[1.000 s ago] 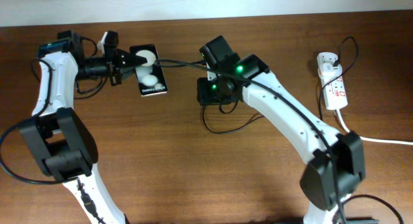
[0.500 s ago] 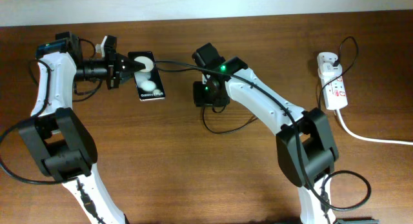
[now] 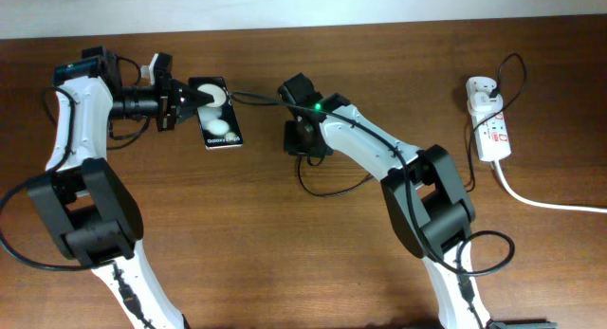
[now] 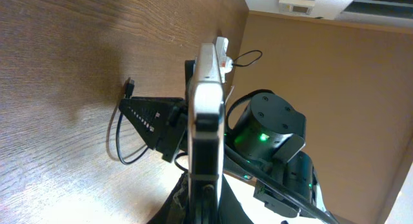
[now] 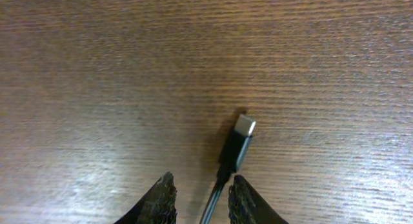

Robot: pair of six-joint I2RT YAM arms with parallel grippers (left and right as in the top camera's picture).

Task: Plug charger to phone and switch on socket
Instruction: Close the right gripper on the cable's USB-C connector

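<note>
The phone (image 3: 217,117), black with two white spots and "Galaxy" text, is at the back left, and my left gripper (image 3: 187,99) is shut on its left end. In the left wrist view the phone (image 4: 206,101) shows edge-on between the fingers (image 4: 205,208). My right gripper (image 3: 305,142) points down at the table in the middle. Its fingers (image 5: 200,193) are open, astride the charger cable, with the connector tip (image 5: 242,130) lying on the wood just ahead. The thin cable loops on the table (image 3: 334,188). The socket (image 3: 489,120) lies at the far right.
The socket's thick white cord (image 3: 545,203) runs off the right edge. A thin black cable arcs over the socket (image 3: 517,68). In the left wrist view the right arm (image 4: 268,130) with its green light stands just beyond the phone, with the cable loop (image 4: 116,143) to the left.
The right arm has swung left and stretched low over the cable. The left gripper has shifted the phone slightly toward the front, then held still.
</note>
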